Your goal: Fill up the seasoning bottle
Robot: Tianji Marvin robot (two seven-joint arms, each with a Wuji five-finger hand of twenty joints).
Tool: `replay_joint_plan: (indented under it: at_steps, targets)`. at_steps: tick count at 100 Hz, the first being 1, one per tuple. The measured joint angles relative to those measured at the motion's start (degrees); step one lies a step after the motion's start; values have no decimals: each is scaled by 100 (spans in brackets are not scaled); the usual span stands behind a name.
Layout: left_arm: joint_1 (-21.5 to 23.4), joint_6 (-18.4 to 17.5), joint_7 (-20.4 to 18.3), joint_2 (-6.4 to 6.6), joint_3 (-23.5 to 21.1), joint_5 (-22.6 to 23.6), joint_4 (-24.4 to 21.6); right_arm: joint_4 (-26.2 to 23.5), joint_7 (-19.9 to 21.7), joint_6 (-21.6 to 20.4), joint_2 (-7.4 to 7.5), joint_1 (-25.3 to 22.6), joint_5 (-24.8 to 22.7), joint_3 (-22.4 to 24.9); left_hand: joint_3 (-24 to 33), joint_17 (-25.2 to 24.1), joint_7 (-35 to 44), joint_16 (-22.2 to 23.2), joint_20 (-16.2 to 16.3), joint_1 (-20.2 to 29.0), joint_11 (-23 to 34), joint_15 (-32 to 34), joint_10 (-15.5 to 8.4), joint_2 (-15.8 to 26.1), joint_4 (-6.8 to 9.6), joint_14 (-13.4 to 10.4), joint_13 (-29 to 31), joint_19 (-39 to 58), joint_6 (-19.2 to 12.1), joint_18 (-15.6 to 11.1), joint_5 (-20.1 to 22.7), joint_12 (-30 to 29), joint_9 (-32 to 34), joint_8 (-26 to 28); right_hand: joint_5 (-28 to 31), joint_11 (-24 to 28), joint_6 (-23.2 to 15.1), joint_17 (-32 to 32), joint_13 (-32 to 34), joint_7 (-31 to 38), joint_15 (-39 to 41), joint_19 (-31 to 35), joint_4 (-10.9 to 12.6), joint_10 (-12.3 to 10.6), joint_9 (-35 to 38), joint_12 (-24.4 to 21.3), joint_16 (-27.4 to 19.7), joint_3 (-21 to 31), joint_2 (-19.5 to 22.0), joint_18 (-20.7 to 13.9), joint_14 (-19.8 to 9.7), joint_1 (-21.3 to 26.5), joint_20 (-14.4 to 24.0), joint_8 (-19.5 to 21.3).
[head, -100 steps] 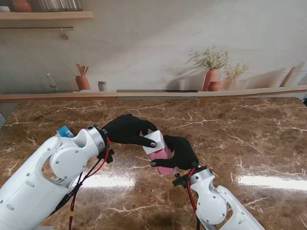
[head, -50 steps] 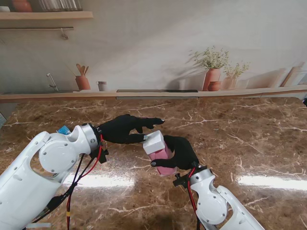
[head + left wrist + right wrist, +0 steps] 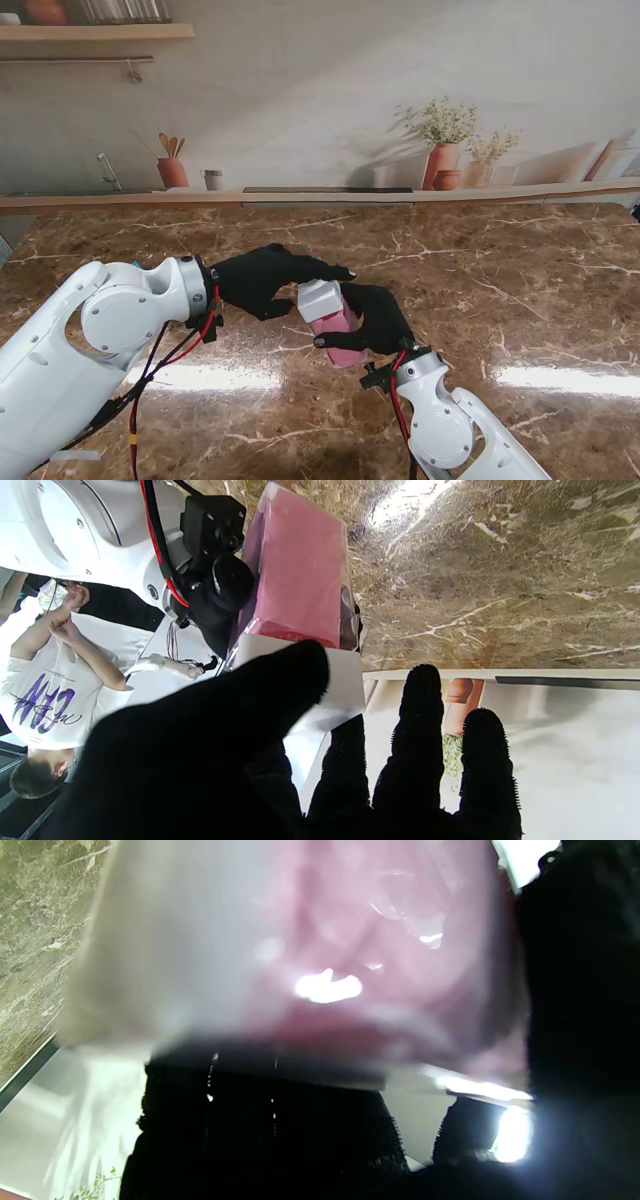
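Two hands share the job: your right hand (image 3: 375,318) grips the clear, pink-filled seasoning bottle (image 3: 335,328) tilted near the middle of the brown marble bench (image 3: 520,290), steadying it so your left hand (image 3: 268,280), fingers spread, can work its white square cap (image 3: 318,297).

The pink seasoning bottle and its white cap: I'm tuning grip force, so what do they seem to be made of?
The seasoning bottle, held by the right hand, looks like clear glossy plastic or glass with pink contents; bright glints show on its wall. The white cap looks like matte opaque plastic, without glare.
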Motion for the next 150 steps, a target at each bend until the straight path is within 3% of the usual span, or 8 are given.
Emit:
replay_joint_plan:
  at_steps: [12,27,50,58,70,100,117,150]
  targets:
    - [-37,61,-32,2,41,175,-35,3,2,-2,0,-2,-9,-2,-428,163,714,451,294,-270,318,126,-191,-88,-58,-331,273,219,-108,-139,393,421,576,817,0,0,0,0,0,0,0,0,0,0,0,0,0,0,0,0,0,0,0,-2]
    - [-20,47,561,-50,98,451,4,4,3,-4,0,-3,-11,-18,-1053,519,2594,962,573,-743,760,564,-339,-698,-176,-474,852,1125,73,-386,751,982,1299,1302,0,0,0,1,0,0,0,0,0,0,0,0,0,0,0,0,0,0,0,-6]
    - [-73,-48,828,-113,258,412,237,5,-7,-22,0,-1,-4,-55,-1067,1013,3323,1466,670,-1196,1332,1193,-17,-995,-331,-491,1548,2042,436,-496,1058,1607,2107,1369,0,0,0,1,0,0,-8,0,0,0,0,1,0,0,0,0,0,0,0,-6]
    - [-92,-56,1032,-146,313,408,320,16,-11,-29,0,-1,-3,-57,-1903,1311,3633,1581,678,-1087,1538,1579,203,-997,-694,-491,2018,2408,652,-513,1449,1986,2826,1153,0,0,0,1,0,0,-19,0,0,0,0,1,0,0,0,0,0,0,0,-6]
    - [-80,-29,1325,-224,348,225,443,23,-26,-42,0,3,-4,-57,-2773,1671,3907,1717,712,-856,1541,2086,431,-1108,-765,-394,2594,2829,916,-391,1955,2802,3752,769,0,0,0,1,0,0,-32,0,0,0,0,1,-2,0,0,0,0,0,0,-6]
    - [118,323,1424,-315,266,152,332,39,-70,-43,0,16,-87,-55,-2993,1857,3919,1773,727,-856,1690,2369,571,-1113,-796,-337,2976,3038,1226,-235,2230,2808,4080,714,0,0,0,1,0,0,-34,0,0,0,0,1,-4,0,0,0,0,0,0,-5]
    - [168,526,1400,-319,243,155,251,79,-117,-47,-2,48,-176,-73,-3298,1961,3930,1776,784,-861,1998,2513,642,-990,-811,-307,3118,3119,1452,-152,2425,2298,4261,731,0,0,0,4,0,0,-34,0,0,0,0,1,-4,0,0,0,0,0,0,-5]
    - [348,933,1687,-393,220,107,162,139,-237,-31,-3,79,-350,-72,-3356,2117,4161,1778,790,-982,2144,2657,649,-988,-815,-251,3261,3268,1566,-100,2523,2236,4418,784,-1,0,0,10,3,0,-33,0,0,0,0,1,-4,0,6,0,0,0,0,-6]
